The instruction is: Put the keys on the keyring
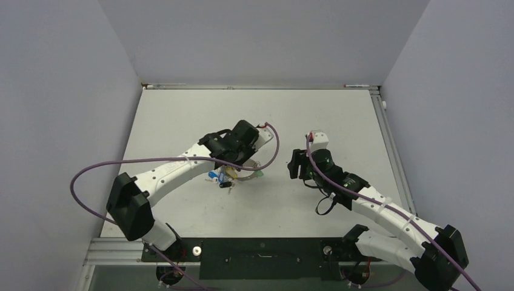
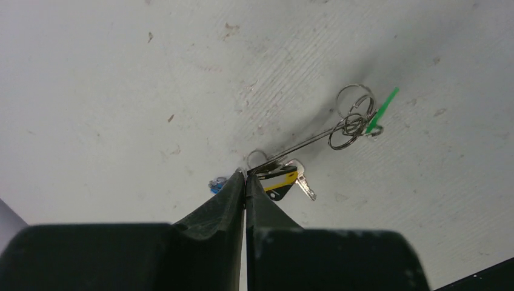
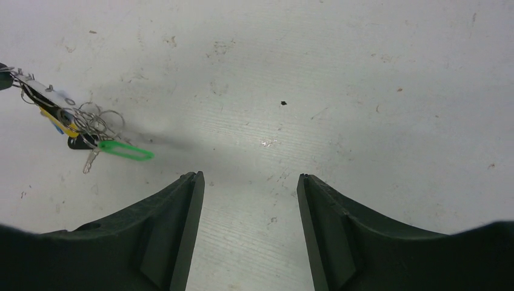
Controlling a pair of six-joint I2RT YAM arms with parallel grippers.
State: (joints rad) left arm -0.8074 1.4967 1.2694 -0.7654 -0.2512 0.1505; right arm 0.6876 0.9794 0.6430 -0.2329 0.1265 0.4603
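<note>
Now clamping left jaws tight on keyring point(image 2: 303, 143), partly hiding bunched keys point(image 2: 282, 182); holding right jaws wide over scuffed counter point(image 3: 363, 73), gripping nothing.

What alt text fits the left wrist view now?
Left pincer shut, its tips pinching the wire keyring, which stretches up-right over the white table to small rings and a green tag. A silver key and a black-and-yellow tag sit beside the tips.
</note>
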